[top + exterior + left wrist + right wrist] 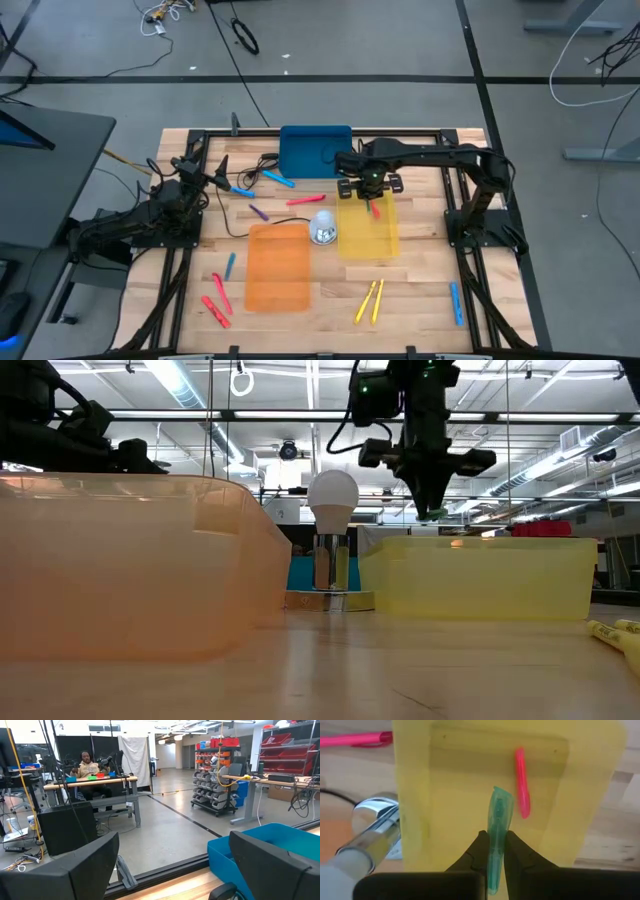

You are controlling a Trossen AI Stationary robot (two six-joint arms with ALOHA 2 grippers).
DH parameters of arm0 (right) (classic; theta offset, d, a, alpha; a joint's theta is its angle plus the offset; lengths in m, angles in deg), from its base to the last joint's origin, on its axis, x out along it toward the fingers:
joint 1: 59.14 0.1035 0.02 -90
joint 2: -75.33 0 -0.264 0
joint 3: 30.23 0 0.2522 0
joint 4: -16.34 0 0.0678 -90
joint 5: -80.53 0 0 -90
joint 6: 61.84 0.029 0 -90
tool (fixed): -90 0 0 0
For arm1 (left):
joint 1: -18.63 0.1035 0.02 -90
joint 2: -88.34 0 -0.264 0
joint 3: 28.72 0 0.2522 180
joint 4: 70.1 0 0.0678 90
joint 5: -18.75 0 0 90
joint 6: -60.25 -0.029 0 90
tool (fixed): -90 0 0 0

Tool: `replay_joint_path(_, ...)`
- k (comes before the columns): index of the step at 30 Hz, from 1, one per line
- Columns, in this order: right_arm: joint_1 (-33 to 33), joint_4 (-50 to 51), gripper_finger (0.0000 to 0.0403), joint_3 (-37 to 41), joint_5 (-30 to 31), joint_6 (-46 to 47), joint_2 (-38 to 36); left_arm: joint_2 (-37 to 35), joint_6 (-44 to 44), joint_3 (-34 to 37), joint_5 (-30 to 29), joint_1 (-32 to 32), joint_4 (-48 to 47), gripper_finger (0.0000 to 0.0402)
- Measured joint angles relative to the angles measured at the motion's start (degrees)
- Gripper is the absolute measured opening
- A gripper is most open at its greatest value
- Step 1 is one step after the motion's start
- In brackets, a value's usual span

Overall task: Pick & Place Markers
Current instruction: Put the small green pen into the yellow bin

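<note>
Green marker (498,840) clenched in right gripper (493,851) jaws, hanging over yellow tray (455,785); red marker (522,782) in tray just beyond. No writing readable. Left gripper (170,865) jaws released.

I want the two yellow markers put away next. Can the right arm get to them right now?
Probably not yet. The right gripper is shut on a green marker above the yellow tray. The yellow markers lie uncovered on bare table, with nothing in the way.

Trays: three flat plastic ones; one orange tray (277,266), one yellow tray (368,238), one blue tray (308,150).
Yellow markers (370,301): two.
Green marker (497,837): one.
White light bulb (323,228): one.
</note>
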Motion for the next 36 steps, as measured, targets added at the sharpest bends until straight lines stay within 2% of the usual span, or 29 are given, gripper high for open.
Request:
replay_joint_path(14, -2.09, -2.56, 0.0025, 0.02, 0.17, -3.01, 6.41, 0.00, 0.00, 0.01, 0.01, 0.00, 0.00, 0.0383)
replay_joint_path(21, -2.09, -11.19, 0.0025, 5.74, -1.29, -2.29, 7.23, 0.00, 0.00, -0.01, 0.01, 0.00, 0.00, 0.0383)
replay_joint_path(36, -2.06, -19.17, 0.0025, 14.25, -1.03, -1.26, 7.23, 0.00, 0.00, 0.01, 0.00, -0.02, 0.00, 0.0383)
